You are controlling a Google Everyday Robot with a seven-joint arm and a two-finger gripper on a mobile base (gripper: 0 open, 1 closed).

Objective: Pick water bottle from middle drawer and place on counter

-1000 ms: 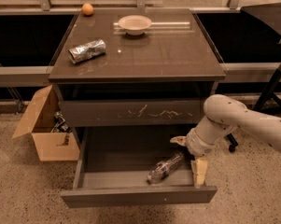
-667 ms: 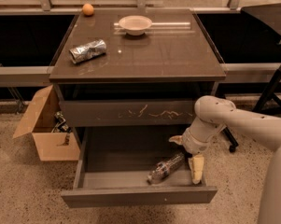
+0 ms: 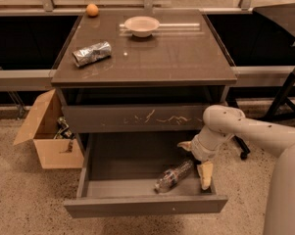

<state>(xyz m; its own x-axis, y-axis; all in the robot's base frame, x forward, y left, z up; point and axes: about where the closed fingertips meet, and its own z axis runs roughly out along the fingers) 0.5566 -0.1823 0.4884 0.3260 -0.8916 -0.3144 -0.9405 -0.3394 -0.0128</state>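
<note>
Clear ribbed plastic catches the light in the camera view: the water bottle lies on its side on the floor of the pulled-out grey-brown middle drawer, toward the right front, its cap end pointing to the front left. The white arm's gripper reaches down into the drawer's right side, its two pale fingers spread apart, one just beside the bottle's upper end, the other further back; whether either touches the bottle cannot be made out. Above the drawer sits a drawer front with pale scratches. On the glossy dark brown counter lie a crumpled silvery foil packet, a white bowl and an orange ball. An open cardboard box stands on the speckled floor to the cabinet's left.
</note>
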